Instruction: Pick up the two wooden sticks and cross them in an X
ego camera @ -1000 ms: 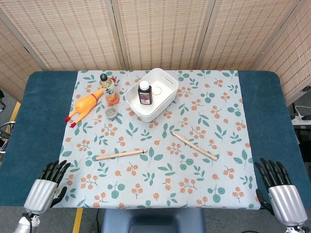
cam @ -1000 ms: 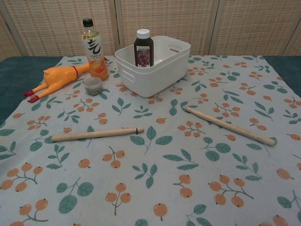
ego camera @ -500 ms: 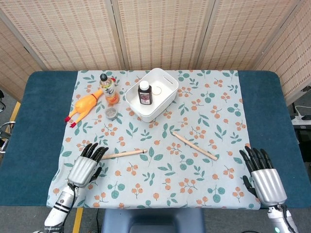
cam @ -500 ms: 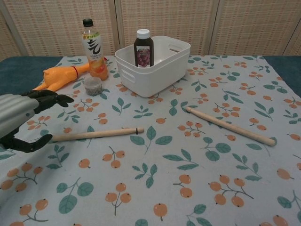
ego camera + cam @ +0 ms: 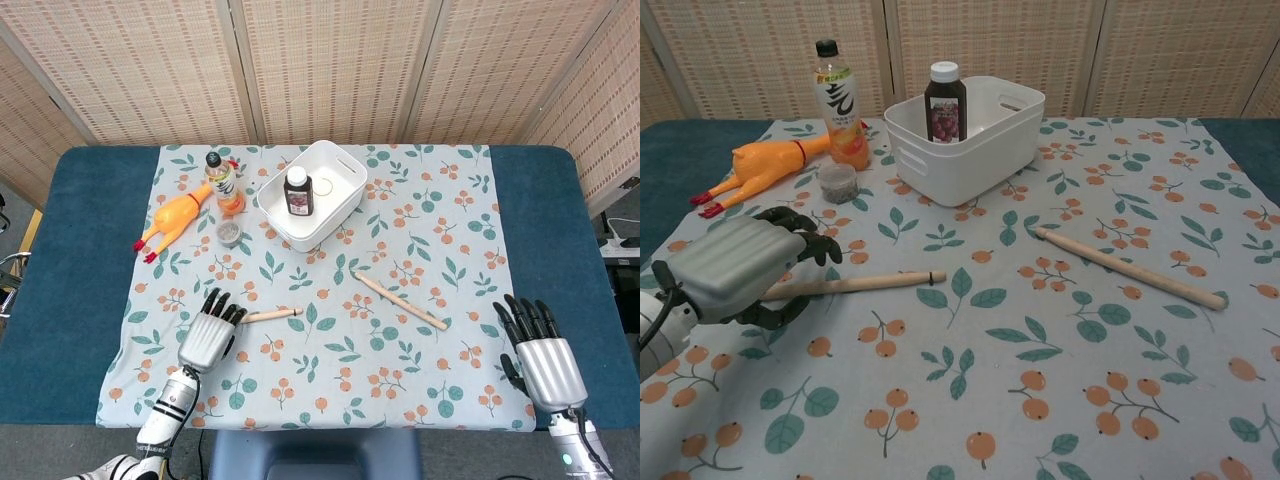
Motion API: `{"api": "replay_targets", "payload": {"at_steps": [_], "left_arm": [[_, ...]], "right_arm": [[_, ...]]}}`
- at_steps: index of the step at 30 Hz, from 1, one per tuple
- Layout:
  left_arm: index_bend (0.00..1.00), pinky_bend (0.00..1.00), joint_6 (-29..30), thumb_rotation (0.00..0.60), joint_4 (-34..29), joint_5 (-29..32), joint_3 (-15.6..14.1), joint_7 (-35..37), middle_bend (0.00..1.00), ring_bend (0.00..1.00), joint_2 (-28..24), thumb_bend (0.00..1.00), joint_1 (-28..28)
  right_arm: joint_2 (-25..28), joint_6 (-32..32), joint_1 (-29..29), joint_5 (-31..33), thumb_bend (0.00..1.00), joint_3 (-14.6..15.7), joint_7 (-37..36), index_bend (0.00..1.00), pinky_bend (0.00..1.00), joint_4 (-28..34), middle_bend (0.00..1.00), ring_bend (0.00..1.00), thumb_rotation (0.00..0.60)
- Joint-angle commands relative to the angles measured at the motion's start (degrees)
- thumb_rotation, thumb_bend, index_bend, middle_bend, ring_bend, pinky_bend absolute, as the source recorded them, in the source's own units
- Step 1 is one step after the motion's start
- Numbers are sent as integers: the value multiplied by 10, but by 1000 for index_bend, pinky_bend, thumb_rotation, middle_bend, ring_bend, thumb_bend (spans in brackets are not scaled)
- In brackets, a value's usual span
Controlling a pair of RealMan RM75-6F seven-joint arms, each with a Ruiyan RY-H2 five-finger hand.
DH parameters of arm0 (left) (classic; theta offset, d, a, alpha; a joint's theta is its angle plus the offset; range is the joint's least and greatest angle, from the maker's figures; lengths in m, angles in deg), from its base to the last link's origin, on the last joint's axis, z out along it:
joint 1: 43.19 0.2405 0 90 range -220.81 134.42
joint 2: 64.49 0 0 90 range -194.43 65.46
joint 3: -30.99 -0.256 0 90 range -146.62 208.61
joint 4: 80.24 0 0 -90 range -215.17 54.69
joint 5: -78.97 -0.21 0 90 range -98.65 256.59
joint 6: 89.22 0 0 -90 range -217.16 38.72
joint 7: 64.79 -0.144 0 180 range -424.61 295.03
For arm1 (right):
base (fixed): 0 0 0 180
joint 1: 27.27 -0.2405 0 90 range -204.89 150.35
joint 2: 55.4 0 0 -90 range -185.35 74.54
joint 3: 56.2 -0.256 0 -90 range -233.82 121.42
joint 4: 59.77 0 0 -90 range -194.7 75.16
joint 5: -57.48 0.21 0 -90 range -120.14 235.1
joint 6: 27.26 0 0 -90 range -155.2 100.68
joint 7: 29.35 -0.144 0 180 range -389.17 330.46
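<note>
The left hand (image 5: 208, 338) hovers over the near end of the left wooden stick (image 5: 855, 284), its fingers (image 5: 805, 232) curled loosely above it and the thumb beneath; whether they touch the stick cannot be told. The stick lies flat on the counter (image 5: 60, 260), running out to the right of those fingers. The right hand (image 5: 545, 362) sits at the counter's edge, fingers (image 5: 524, 316) spread and holding nothing, with the right wooden stick (image 5: 400, 300) lying apart to their left.
</note>
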Motion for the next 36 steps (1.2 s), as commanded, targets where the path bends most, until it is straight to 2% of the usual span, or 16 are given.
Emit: {"api": "replay_targets", "payload": {"at_steps": [1,5,13,22,29,36], "left_arm": [[299,127,-5,600,54,27,10,-15,351,163,35,440,-15],[359,130,-4,600,80,34,6,-22,399,185,48,425,-22],[408,147,2,600,105,46,2,-26,433,215,64,420,-32],[423,146,22,600,104,40,-10,-18,440,225,61,420,-34],[481,147,29,600,114,39,-17,-19,506,253,64,418,-35],[508,145,33,600,111,40,-24,-29,508,254,62,418,-36]], "right_arm": [[3,-16,-10,14,372,-3,-13,0,0,-11,0,0,600],[4,-23,-16,22,371,-3,-18,0,0,-16,0,0,600],[8,-19,-19,22,371,4,-18,0,0,-14,0,0,600],[7,-15,-19,22,370,12,-11,0,0,-11,0,0,600],[6,-11,-20,22,370,15,-5,0,0,-8,0,0,600],[7,-7,-20,23,370,17,-4,0,0,-7,0,0,600]]}}
